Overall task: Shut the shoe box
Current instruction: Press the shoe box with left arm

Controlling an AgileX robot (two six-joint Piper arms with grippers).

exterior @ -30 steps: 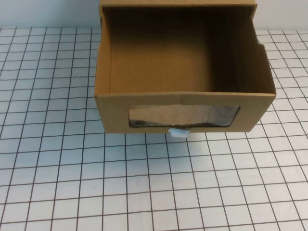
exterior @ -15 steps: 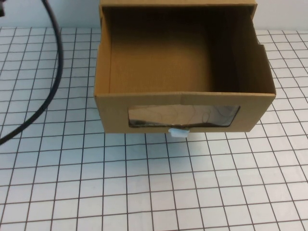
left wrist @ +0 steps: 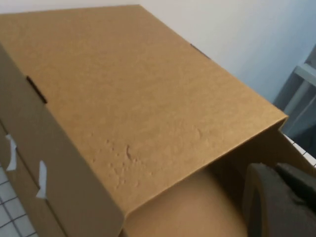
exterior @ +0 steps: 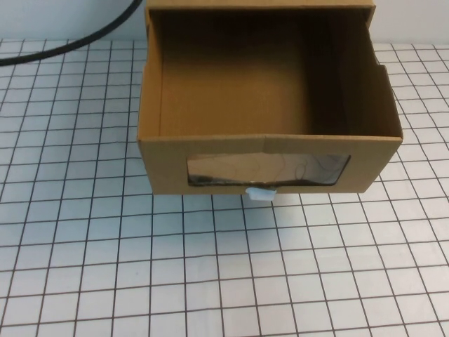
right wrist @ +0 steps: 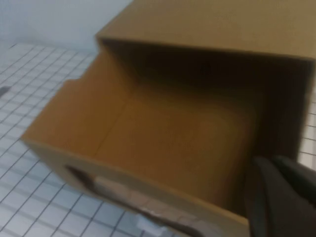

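Observation:
The shoe box (exterior: 270,151) is brown cardboard and stands at the middle back of the gridded table. Its drawer is pulled out toward me and is empty inside. The drawer front has a clear window (exterior: 266,170) with a small white pull tab (exterior: 260,194) below it. Neither gripper shows in the high view. In the left wrist view, a dark part of my left gripper (left wrist: 279,202) shows at the lower right, across the open drawer. In the right wrist view, a dark part of my right gripper (right wrist: 284,197) hangs by the open drawer (right wrist: 163,133).
A black cable (exterior: 70,45) arcs across the far left corner of the high view. The white gridded table (exterior: 210,267) stretches in front of and beside the box. A white wall stands behind the box.
The black cable came into the high view at the left and has swung up to the far left corner. The box and drawer have not moved.

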